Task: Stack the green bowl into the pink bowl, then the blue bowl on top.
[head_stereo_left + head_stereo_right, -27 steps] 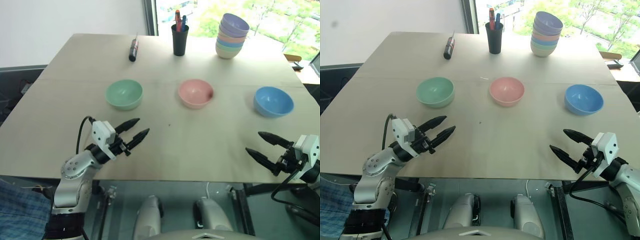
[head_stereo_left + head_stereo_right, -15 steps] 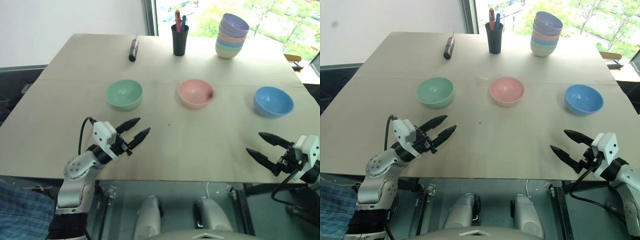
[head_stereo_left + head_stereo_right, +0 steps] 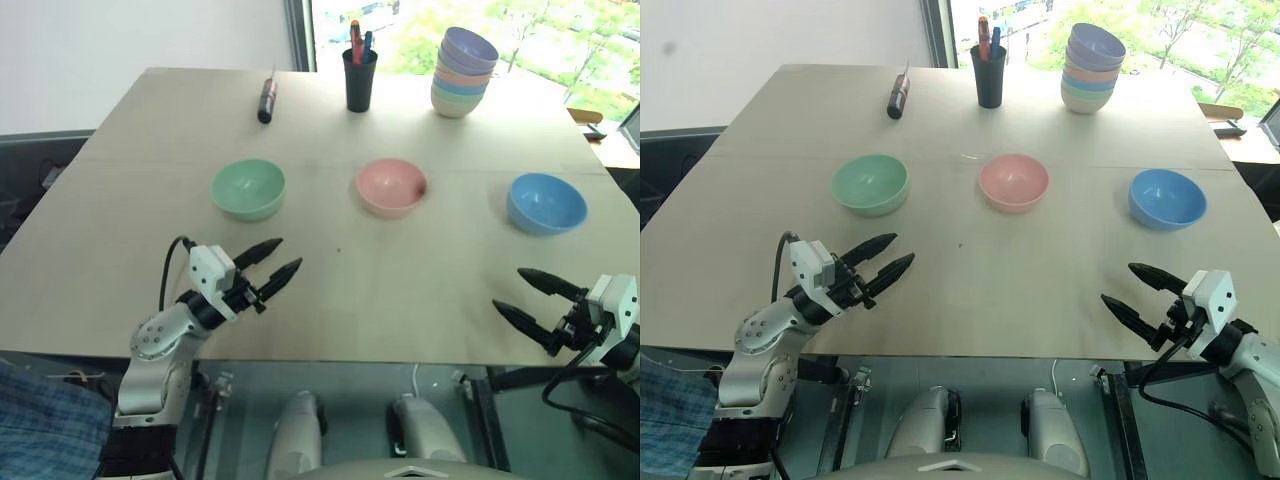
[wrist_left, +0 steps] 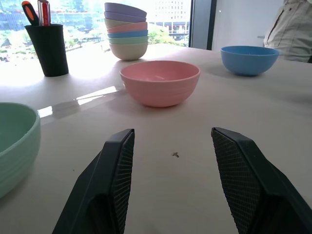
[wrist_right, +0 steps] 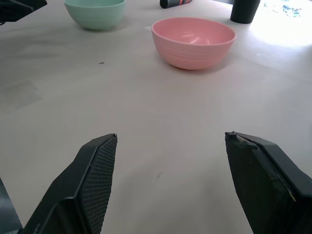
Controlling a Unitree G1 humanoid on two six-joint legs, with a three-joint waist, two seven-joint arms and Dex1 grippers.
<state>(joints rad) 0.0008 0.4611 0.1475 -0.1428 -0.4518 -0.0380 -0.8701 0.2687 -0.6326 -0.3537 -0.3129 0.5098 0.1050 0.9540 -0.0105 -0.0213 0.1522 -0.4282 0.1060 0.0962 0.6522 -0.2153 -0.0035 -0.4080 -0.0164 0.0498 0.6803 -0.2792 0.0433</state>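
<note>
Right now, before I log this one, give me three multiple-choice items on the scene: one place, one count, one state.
1. Between the green bowl and the blue bowl sits: A the pink bowl; B the black cup; C the marker.
2. Bowls standing singly on the table: A two; B three; C five.
3. The left gripper is: A holding the green bowl; B shut; C open, empty.

A, the pink bowl is mid-row. B, three stand apart from the tall stack. C, its fingers are spread over bare table.
</note>
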